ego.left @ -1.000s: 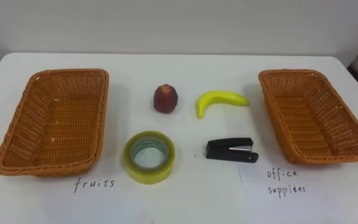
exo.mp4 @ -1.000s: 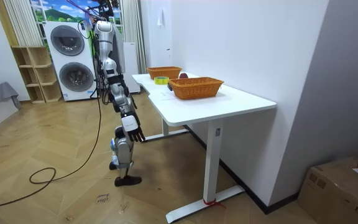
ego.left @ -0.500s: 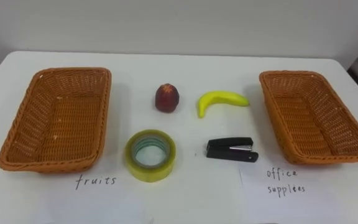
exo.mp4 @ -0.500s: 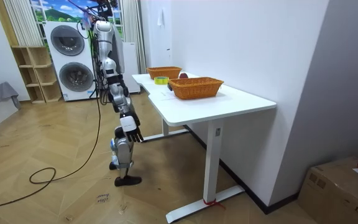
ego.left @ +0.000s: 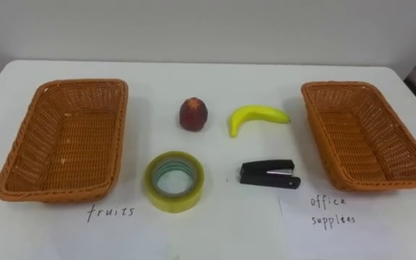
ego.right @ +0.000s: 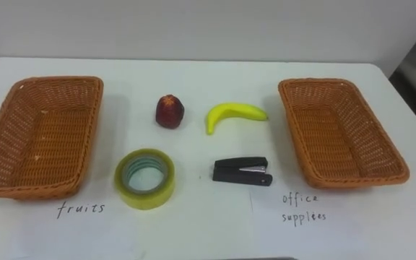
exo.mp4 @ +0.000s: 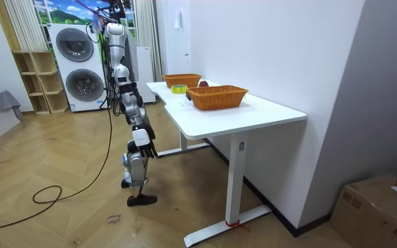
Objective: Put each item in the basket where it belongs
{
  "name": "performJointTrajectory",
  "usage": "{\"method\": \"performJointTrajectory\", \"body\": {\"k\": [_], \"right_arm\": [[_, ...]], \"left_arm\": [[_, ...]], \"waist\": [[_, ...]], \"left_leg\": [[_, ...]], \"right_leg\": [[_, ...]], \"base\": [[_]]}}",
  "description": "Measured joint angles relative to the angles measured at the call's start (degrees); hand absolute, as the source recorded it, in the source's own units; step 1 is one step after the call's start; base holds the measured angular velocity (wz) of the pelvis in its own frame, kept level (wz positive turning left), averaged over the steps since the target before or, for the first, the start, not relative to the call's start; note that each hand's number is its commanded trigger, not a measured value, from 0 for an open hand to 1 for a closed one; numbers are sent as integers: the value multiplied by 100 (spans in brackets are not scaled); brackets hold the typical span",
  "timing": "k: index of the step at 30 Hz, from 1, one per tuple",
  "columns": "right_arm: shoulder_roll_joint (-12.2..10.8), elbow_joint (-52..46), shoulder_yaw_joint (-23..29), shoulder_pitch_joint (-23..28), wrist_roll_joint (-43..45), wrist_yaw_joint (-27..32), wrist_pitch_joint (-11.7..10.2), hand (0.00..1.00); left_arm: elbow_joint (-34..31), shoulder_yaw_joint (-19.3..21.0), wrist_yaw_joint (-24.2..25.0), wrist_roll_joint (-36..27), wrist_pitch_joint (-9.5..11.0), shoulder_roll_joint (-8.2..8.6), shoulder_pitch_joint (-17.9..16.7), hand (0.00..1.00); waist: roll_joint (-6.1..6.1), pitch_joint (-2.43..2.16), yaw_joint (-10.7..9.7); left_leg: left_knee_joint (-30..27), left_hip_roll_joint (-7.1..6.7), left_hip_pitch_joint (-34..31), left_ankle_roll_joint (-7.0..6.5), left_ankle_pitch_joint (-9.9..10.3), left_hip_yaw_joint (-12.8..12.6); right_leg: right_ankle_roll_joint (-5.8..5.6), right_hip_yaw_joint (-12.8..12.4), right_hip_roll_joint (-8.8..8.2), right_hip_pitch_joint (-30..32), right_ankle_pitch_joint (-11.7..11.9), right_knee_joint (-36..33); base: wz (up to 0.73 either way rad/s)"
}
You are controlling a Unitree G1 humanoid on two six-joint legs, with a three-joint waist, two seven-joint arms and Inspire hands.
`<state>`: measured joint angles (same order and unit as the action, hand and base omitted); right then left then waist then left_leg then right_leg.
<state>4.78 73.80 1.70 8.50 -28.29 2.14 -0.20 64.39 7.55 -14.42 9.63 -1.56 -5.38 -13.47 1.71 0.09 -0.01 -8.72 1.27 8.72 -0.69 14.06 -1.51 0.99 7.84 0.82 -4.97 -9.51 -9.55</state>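
Observation:
On the white table (ego.left: 215,231) lie a dark red fruit (ego.left: 193,114) and a yellow banana (ego.left: 255,115) in the back row. In front of them are a roll of yellow-green tape (ego.left: 173,202) and a black stapler (ego.left: 267,174). An empty wicker basket (ego.left: 81,82) stands at the left above a handwritten "fruits" label (ego.left: 110,211). Another empty wicker basket (ego.left: 338,85) stands at the right above an "office supplies" label (ego.left: 331,211). In the room view I stand at the table's long side, and my right hand (exo.mp4: 144,143) hangs beside my leg with relaxed fingers.
The table's far edge meets a white wall. Behind me in the room view stand stacked washing machines (exo.mp4: 81,69) and a wooden shelf (exo.mp4: 36,83). A cardboard box (exo.mp4: 378,207) sits at the room view's lower right. Wooden floor lies around the table.
The eye view has shifted slightly, which is the camera's own move. My hanging right hand has drifted a little toward my leg. Nothing on the table has moved.

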Motion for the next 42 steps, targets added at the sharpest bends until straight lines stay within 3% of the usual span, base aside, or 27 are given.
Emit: {"method": "performJointTrajectory", "body": {"k": [9, 15, 24, 35, 42], "right_arm": [[2, -42, 834, 56, -368, 450, 190, 0], [28, -451, 1297, 190, -792, 1112, 221, 0], [73, -1038, 2081, 180, -1205, 2206, 87, 0], [110, -2121, 2512, 218, -1670, 3171, -53, 0], [229, -3015, 2662, 222, -1648, 3709, -378, 0]], "left_arm": [[-20, 28, -25, 12, -314, -13, -108, 0], [-237, 97, -19, 21, -308, -59, -139, 0], [-310, 131, -49, 6, -180, -86, -177, 0], [-617, 329, -27, 79, -205, -168, -397, 0], [-840, 470, -8, 409, -163, -193, -408, 0]], "waist": [[31, 25, -351], [62, 22, -437], [103, -28, -520], [176, -30, -594], [160, -20, -582]], "left_leg": [[5, -5, 36, 0, 0, -9], [29, 8, 63, 0, 1, -86], [33, 8, 76, 1, 1, -164], [-3, 4, 76, 0, 0, -181], [5, 1, 37, 0, 0, -271]], "right_leg": [[-1, -2, -6, -14, -15, -28], [6, -131, 24, 72, -28, -61], [13, -174, 27, 121, -35, -114], [14, -216, 15, 149, -61, -154], [16, -322, 25, 300, -104, -325]], "base": [[0], [-9], [-4], [-1], [-5]]}}
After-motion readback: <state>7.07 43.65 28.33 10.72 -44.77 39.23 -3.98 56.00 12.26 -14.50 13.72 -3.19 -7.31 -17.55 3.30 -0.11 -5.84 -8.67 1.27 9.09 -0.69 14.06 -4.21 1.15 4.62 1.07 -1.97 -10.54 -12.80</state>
